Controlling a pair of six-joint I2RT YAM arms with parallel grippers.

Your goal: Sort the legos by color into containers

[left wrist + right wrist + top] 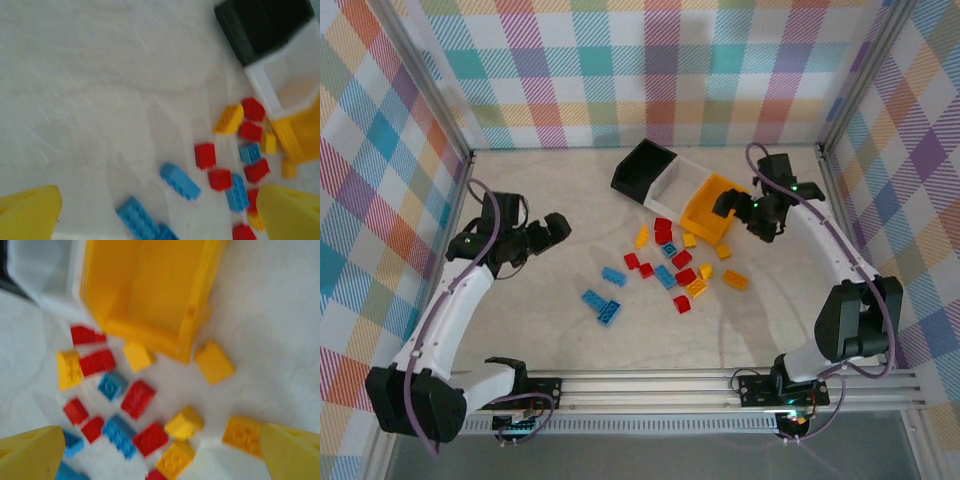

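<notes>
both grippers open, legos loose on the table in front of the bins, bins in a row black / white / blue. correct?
One slip: the third bin is yellow-orange, not blue, as the top external and right wrist views show. The rest holds: left gripper and right gripper open, legos loose on the table, black bin and white bin beside it.

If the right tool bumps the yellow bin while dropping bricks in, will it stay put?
Probably not firmly. The yellow bin looks empty and thin-walled, so it is likely light and apt to slide on the table. Its broad flat floor suggests sliding rather than tipping. It looks like moulded plastic, so probably stiff.
</notes>
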